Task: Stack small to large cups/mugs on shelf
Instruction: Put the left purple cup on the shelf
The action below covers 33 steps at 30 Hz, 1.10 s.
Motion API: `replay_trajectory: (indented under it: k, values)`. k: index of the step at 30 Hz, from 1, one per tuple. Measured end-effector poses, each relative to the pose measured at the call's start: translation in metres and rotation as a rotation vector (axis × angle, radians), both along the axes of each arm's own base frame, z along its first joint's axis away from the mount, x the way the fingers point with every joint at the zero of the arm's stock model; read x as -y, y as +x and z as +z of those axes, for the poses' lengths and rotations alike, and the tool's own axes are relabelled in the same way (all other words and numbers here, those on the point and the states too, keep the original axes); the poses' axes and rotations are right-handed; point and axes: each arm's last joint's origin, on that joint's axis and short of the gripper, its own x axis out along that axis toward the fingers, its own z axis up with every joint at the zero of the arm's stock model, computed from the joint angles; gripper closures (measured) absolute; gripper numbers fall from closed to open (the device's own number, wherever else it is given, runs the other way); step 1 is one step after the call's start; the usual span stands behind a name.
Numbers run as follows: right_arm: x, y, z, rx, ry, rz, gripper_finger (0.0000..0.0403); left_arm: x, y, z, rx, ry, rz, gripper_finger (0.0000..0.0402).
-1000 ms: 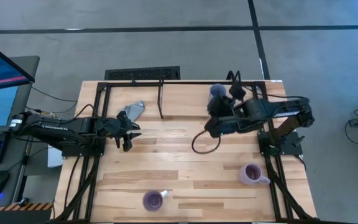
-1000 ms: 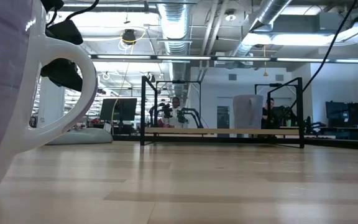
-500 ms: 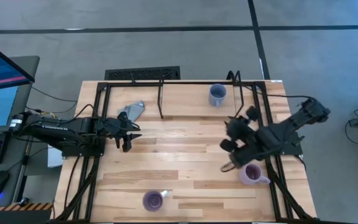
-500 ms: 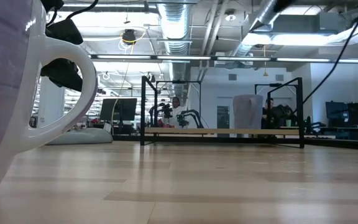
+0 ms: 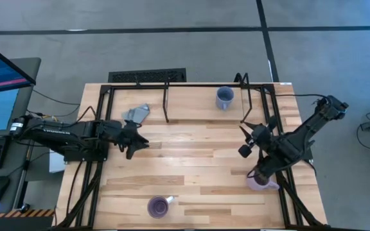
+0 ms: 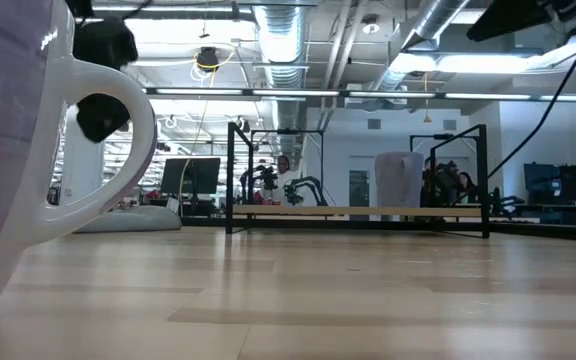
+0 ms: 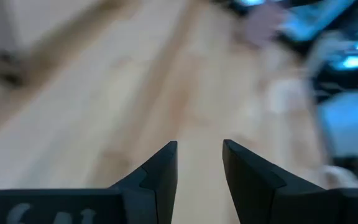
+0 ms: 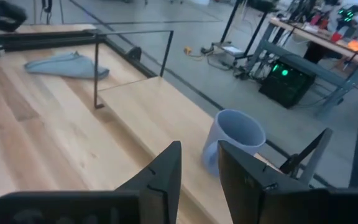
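Your right gripper (image 5: 257, 172), fingers slightly apart and empty, has drawn back from the blue-grey mug (image 5: 259, 181) on the shelf (image 5: 191, 102); left gripper (image 5: 135, 140), also slightly apart, is on the move.

No text, label, brand, number or sign can be read anywhere in these views.

The blue-grey mug (image 5: 224, 97) stands upright, mouth up, on the shelf (image 5: 191, 95), a black tube frame over a light board at the table's far edge. The pale lilac mug (image 5: 259, 182) sits near the right edge, partly covered. The purple mug (image 5: 158, 206) stands at the near edge.
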Motion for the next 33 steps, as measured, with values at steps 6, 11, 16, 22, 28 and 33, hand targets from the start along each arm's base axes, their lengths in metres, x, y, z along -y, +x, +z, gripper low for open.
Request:
replay_trajectory:
  k: [6,11,16,22,28,33]
  values:
    - [0.006,0.002,-0.004,0.004,-0.043,-0.03,0.0278,0.013,0.005,0.027,0.139,0.094,-0.023,0.0283]
    - [0.011,0.003,-0.008,-0.015,-0.052,-0.053,0.0278,0.03,0.001,0.055,0.152,0.155,0.0,0.0283]
    - [0.013,0.004,-0.009,-0.016,-0.052,-0.067,0.0278,0.053,-0.001,0.07,0.126,0.227,0.002,0.0284]
    - [0.014,0.006,-0.009,-0.02,-0.054,-0.077,0.0278,0.096,0.012,0.074,0.083,0.341,-0.125,0.031]
    - [0.014,0.006,-0.009,-0.021,-0.055,-0.077,0.0278,0.134,0.029,0.072,0.037,0.278,-0.217,0.0338]
    - [0.014,0.006,-0.009,-0.024,-0.054,-0.077,0.0278,0.154,0.042,0.062,0.014,0.183,-0.318,0.0344]
